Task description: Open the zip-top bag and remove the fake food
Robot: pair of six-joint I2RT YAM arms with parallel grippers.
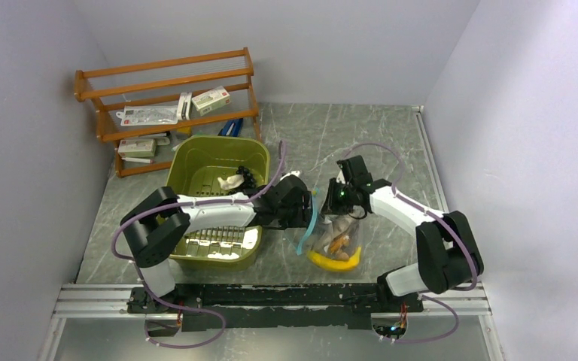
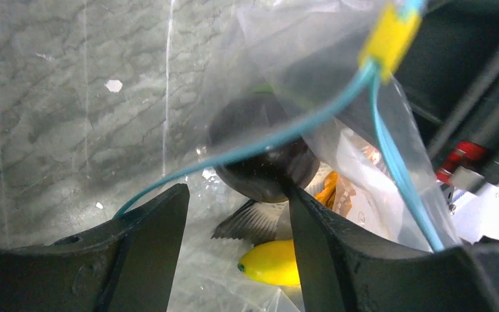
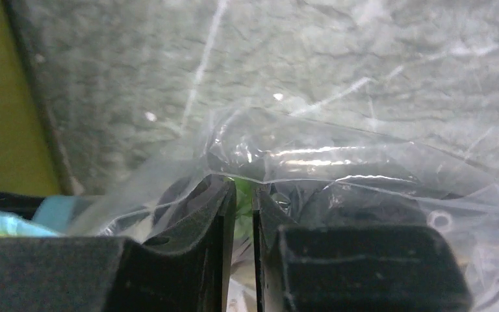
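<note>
Right pincer (image 3: pixel 243 195) grips the zip-top bag (image 3: pixel 364 175); left pincer (image 2: pixel 235 192) gapes beside it.

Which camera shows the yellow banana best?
The top camera: the banana shows its whole curve there. The left wrist camera catches only one yellow end. The right wrist camera shows just the clear zip-top bag, no banana.
</note>
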